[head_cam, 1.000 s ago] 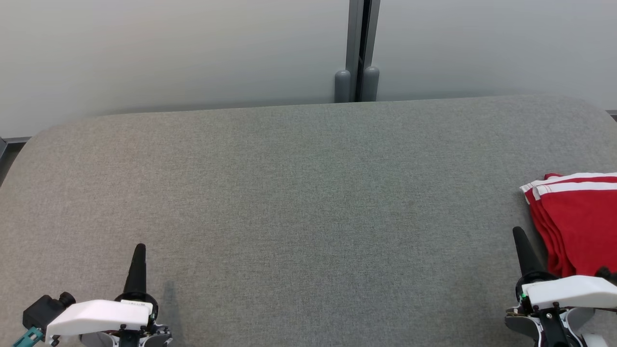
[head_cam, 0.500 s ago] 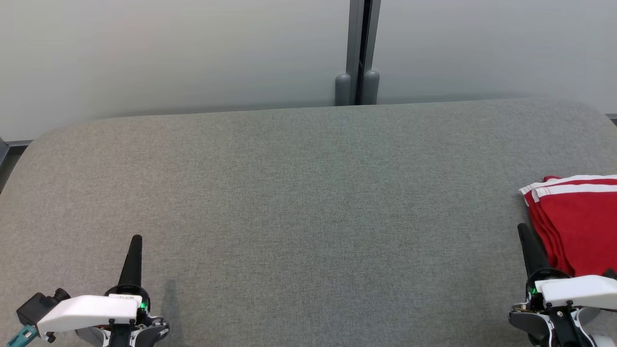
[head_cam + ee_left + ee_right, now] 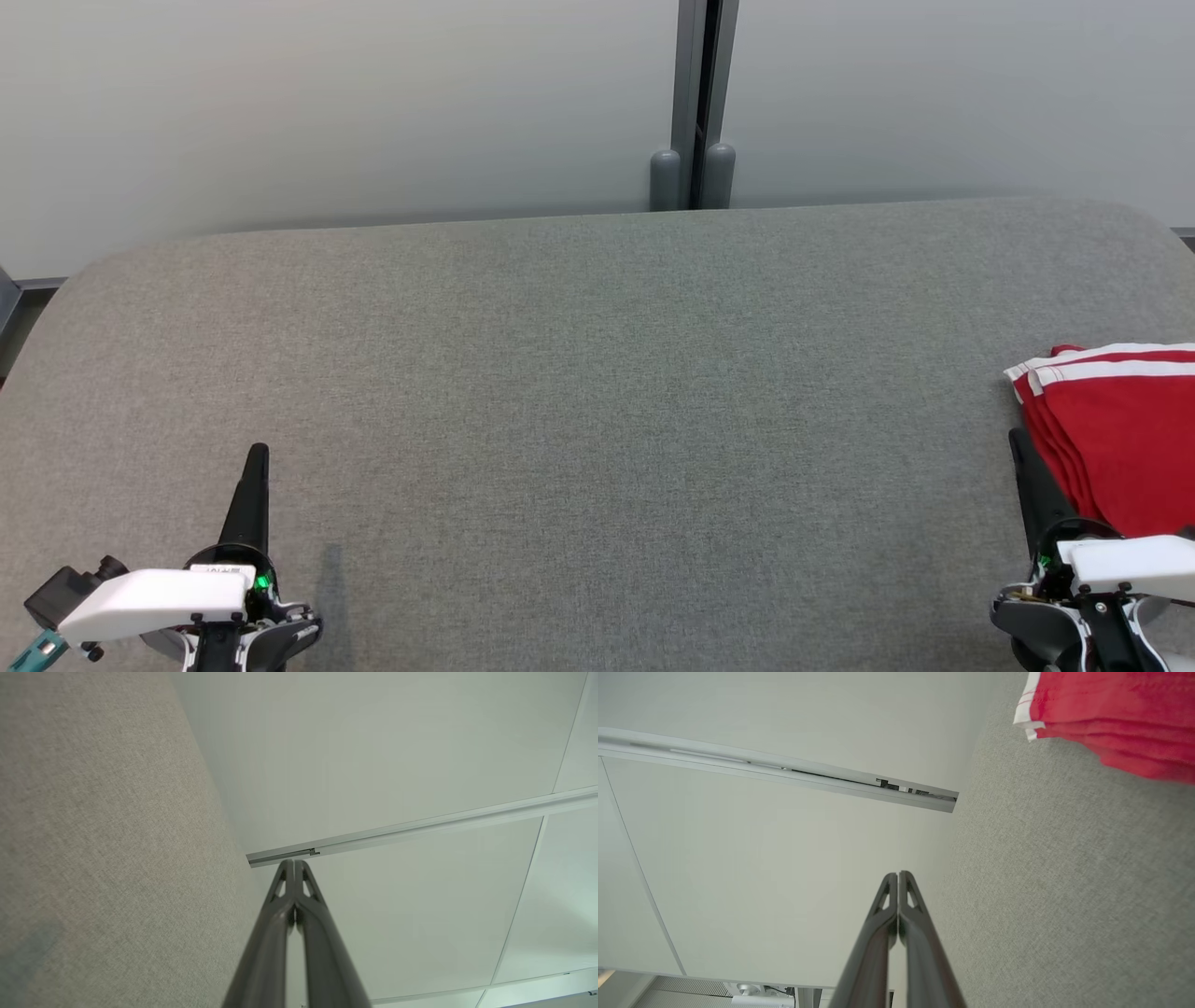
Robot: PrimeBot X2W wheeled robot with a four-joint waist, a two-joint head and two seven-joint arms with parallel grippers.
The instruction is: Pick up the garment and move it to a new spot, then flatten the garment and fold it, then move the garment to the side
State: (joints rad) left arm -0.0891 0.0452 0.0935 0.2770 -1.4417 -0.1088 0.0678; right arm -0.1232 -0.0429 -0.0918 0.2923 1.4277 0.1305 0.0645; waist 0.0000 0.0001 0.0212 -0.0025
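Garment (image 3: 1120, 439) is not held by either gripper. Left gripper (image 3: 257, 455) sits at lower left of the head view, dark fingers pressed together, pointing up the frame, nothing between them. In the left wrist view the same gripper (image 3: 294, 864) has its tips meeting in a closed point at centre, over the far edge of the grey fabric surface (image 3: 103, 849). Right gripper (image 3: 1019, 439) is at lower right of the head view, fingers also pressed together and empty, lying just beside the garment's left edge; contact there cannot be told. In the right wrist view that gripper (image 3: 899, 876) is closed at bottom centre, tips clear of the cloth. The garment is red with white stripes along its top edge, folded in stacked layers, lying on the surface at the right edge of the head view, partly cut off by the frame; in the right wrist view it (image 3: 1111, 714) is at upper right. The surface (image 3: 597, 392) spans the frame, corners rounded. Behind it are a pale wall (image 3: 327, 103) and a grey vertical post (image 3: 696, 84) at top centre.
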